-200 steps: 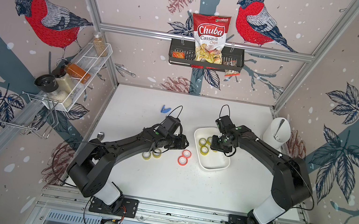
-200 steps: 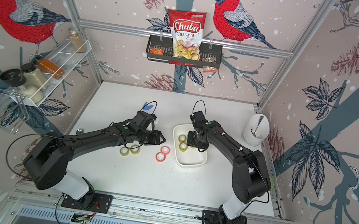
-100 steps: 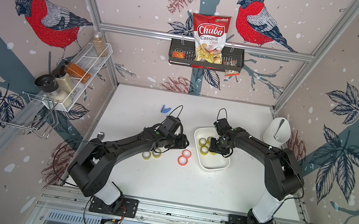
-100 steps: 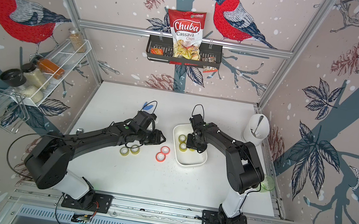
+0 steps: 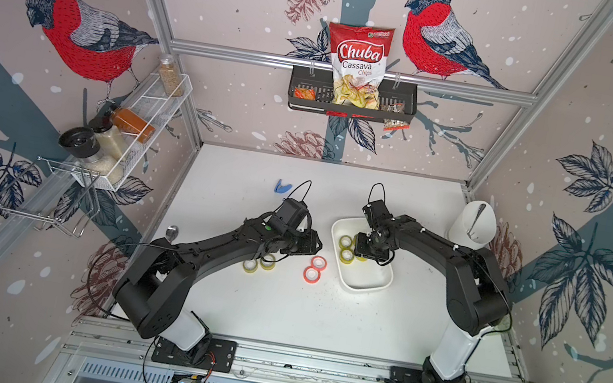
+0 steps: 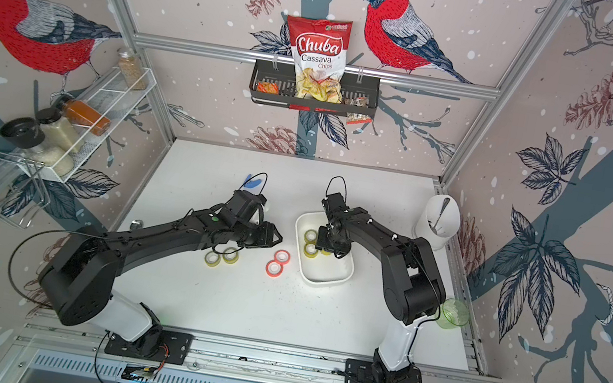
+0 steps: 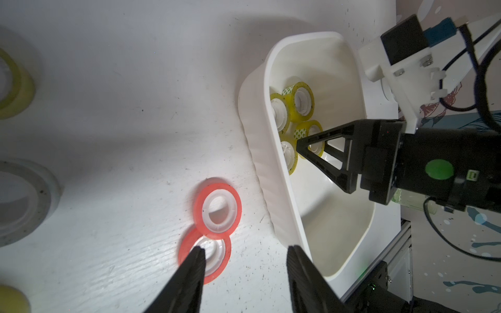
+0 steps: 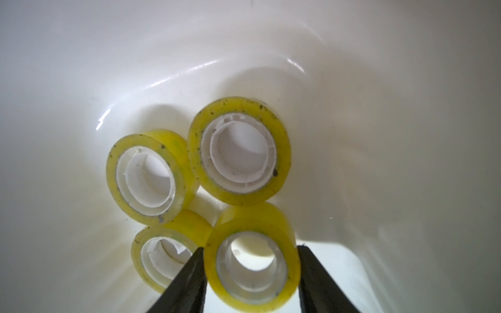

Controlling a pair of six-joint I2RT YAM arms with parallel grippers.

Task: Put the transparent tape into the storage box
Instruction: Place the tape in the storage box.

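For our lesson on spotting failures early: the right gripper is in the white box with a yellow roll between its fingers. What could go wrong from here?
1. The yellow roll sits close between the fingers of the right gripper, beside three others in the storage box; lifting away could drag it out.
2. The left gripper, open, hangs just by the red rolls, so it might take the wrong tape.

bullfinch wallpaper (image 5: 82, 33) surrounds a white table (image 5: 276, 314) framed by aluminium rails (image 5: 235, 53).
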